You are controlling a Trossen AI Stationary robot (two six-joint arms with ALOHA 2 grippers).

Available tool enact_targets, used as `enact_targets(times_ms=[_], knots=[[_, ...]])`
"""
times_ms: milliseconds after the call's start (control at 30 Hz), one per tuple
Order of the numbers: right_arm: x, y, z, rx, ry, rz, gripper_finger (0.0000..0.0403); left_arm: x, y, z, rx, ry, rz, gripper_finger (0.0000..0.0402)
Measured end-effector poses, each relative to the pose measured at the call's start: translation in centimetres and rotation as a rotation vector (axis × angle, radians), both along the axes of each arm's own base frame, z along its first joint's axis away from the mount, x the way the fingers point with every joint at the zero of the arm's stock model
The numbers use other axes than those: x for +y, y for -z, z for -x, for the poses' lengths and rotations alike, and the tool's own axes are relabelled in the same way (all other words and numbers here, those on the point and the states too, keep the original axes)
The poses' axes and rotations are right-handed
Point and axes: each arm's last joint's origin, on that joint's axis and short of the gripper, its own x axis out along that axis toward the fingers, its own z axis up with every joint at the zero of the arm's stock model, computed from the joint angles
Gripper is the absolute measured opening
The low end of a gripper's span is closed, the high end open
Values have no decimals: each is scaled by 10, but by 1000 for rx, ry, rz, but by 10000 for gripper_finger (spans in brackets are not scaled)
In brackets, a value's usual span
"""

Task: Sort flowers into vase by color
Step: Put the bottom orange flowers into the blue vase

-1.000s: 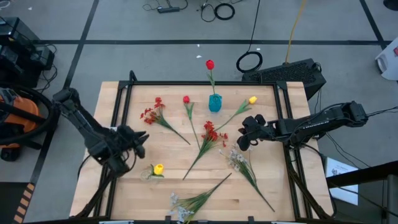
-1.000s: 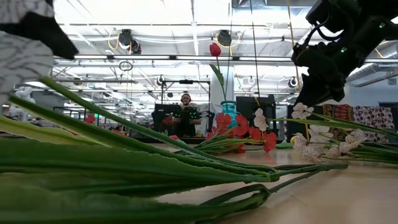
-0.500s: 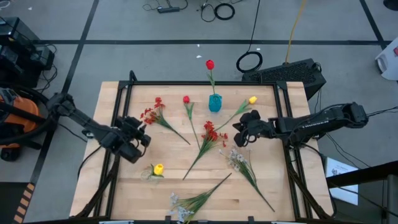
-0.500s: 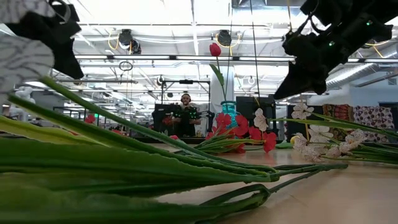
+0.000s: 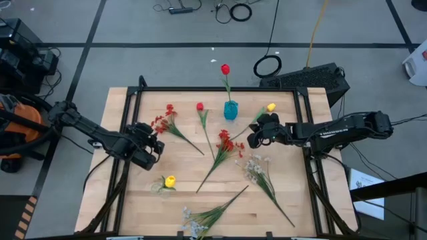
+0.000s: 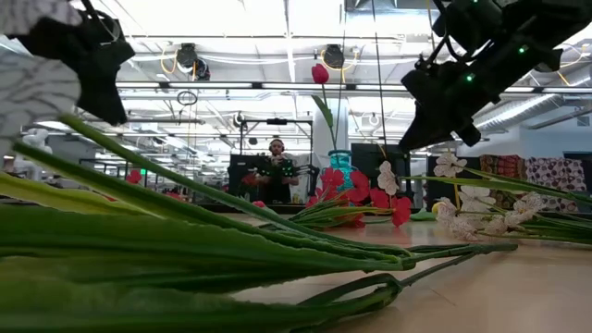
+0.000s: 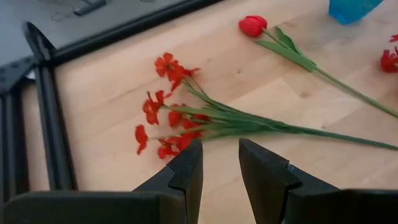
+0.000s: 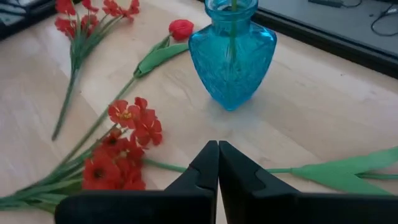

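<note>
Small teal-blue glass vase [image 5: 231, 111] stands upright near the far edge of the pale wooden bench [image 5: 280, 190], one red bud on a thin green stem [image 5: 225, 69] standing in it. Just left of the vase lies a loose red bud with green leaf [image 5: 199, 107]; further left, a red blossom spray on green stems [image 5: 162, 119]. A second red spray [image 5: 227, 141] lies near the bench's centre, just in front of the vase. A yellow bud with long green stem [image 5: 270, 107] lies right of the vase. Another yellow bud [image 5: 169, 181] sits at front left in a faint clear glass vase [image 5: 160, 187]. Pale white-grey blossom sprays lie right of centre [image 5: 254, 170] and at the front edge [image 5: 192, 221]. Left claw [image 5: 152, 145] hovers over the left part of the bench beside the left red spray; in its wrist view the fingers [image 7: 189, 167] stand narrowly apart, holding nothing, with that spray just beyond them. Right claw [image 5: 254, 138] hangs between the central red spray and the yellow bud's stem; its fingers [image 8: 208, 165] are pressed together, empty, pointing toward the vase. In the low view a person [image 6: 276, 165] shows in the room well beyond the bench.
</note>
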Motion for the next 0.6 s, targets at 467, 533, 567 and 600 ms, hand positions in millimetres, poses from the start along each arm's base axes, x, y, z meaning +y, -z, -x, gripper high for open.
enact_targets(times_ms=[467, 533, 567, 600], knots=[[39, -39, -61, 147, 12, -79, 1, -6, 6, -11, -19, 7, 20, 112], [45, -37, -77, 187, 45, -109, 0, -6, 6, -11, -9, 17, 15, 112], [47, -35, -83, 213, 62, -120, 0, -6, 6, -11, -1, 29, 10, 112], [50, -32, -89, 238, 77, -127, 0, -6, 6, -12, 8, 42, 6, 112]])
